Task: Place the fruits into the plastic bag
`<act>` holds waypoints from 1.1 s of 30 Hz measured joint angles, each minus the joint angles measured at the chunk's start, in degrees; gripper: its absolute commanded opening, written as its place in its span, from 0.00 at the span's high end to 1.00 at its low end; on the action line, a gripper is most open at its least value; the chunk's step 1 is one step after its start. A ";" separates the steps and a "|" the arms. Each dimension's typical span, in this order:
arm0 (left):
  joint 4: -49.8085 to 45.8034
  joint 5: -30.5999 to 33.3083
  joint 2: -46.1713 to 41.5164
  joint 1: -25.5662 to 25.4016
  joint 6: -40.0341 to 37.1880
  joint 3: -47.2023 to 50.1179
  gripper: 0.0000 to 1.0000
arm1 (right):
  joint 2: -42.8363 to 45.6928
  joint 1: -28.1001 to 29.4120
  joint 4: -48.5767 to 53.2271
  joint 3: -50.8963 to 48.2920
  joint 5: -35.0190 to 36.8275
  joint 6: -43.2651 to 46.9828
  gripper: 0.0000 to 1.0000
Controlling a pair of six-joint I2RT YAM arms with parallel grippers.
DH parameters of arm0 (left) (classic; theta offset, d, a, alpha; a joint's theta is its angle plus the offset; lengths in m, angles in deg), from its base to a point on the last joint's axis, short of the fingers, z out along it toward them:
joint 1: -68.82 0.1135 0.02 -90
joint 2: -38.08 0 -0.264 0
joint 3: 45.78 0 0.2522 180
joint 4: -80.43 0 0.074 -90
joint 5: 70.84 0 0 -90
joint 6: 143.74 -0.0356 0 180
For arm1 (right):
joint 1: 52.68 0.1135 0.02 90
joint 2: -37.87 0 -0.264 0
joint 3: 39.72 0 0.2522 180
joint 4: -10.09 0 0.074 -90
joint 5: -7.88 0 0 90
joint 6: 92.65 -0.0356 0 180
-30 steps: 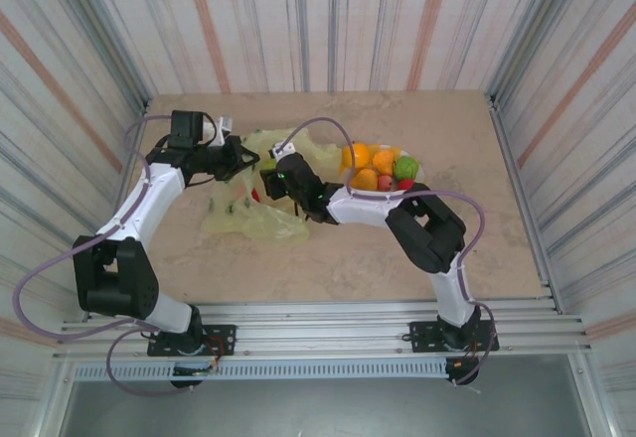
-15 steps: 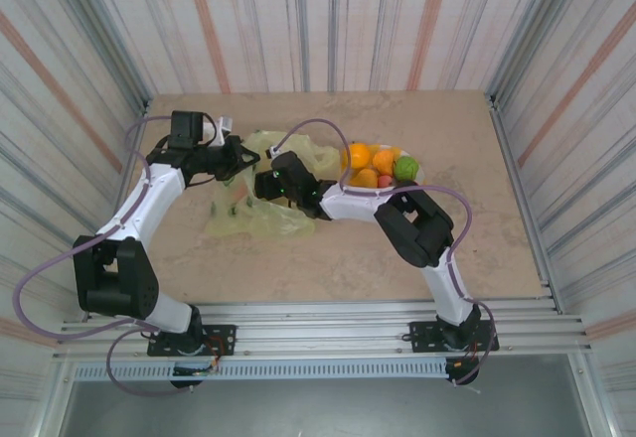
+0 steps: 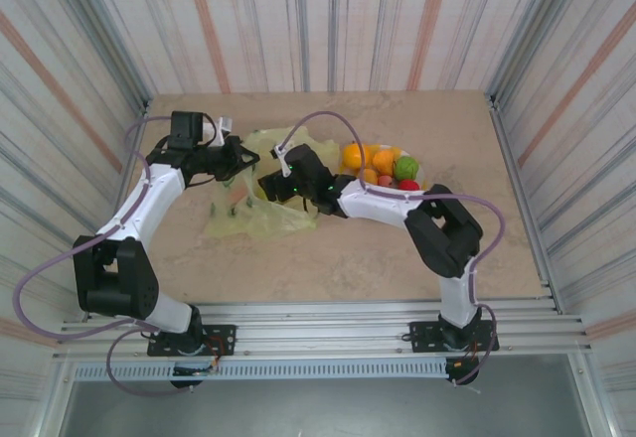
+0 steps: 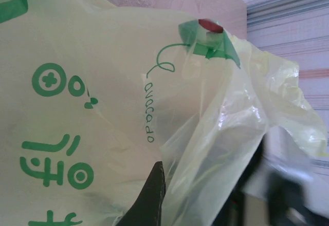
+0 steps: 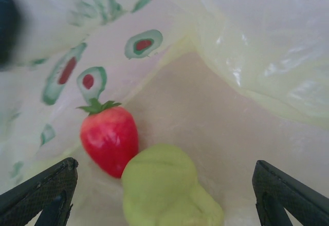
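Observation:
The thin yellow-green plastic bag (image 3: 248,211) lies left of centre, printed with avocados (image 5: 143,44). My left gripper (image 3: 235,159) is shut on the bag's edge (image 4: 205,149) and holds the mouth up; one dark finger (image 4: 152,200) shows against the plastic. My right gripper (image 3: 270,187) reaches into the mouth, open wide, its jaws far apart at the frame's lower corners (image 5: 165,198). Inside the bag lie a red strawberry (image 5: 109,138) and a pale green fruit (image 5: 167,192), touching each other and free of the fingers. More fruits sit on the plate: orange ones (image 3: 356,155), a green one (image 3: 404,167), a red one (image 3: 408,185).
The striped plate (image 3: 421,171) sits right of the bag, partly under my right forearm. Corrugated walls close the table on three sides. Bare tabletop (image 3: 328,258) lies in front of the bag and plate.
My right gripper's jaws have spread wider inside the bag, and the pale green fruit lies loose there. The right elbow swung to the right. My left gripper held still.

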 measured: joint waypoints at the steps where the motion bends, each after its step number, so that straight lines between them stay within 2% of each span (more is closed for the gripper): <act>1: -0.02 0.04 0.00 0.00 0.00 0.00 1.00 | 1.57 0.09 1.09 -0.59 0.11 1.40 0.11; 7: -0.02 0.79 0.00 0.00 -0.09 0.13 1.00 | 8.00 0.52 8.59 -2.99 1.92 9.57 0.11; 11: -0.02 1.25 0.00 0.00 -0.52 0.13 1.00 | 10.47 0.57 13.77 -3.78 5.20 11.80 0.13; 19: 0.00 2.89 0.00 -0.39 -2.97 0.20 1.00 | 10.58 0.39 19.04 -2.95 15.28 4.66 0.15; 24: 0.09 4.07 -0.07 -1.79 -5.40 0.76 1.00 | 6.62 0.39 19.96 2.05 18.95 0.50 0.15; 29: 0.24 5.11 -0.98 -2.43 -7.19 1.33 1.00 | 5.01 0.02 20.00 3.15 18.93 0.07 0.14; 33: 0.70 5.62 -2.54 -2.43 -8.48 2.12 1.00 | 5.03 -1.64 19.43 3.06 13.97 -0.68 0.14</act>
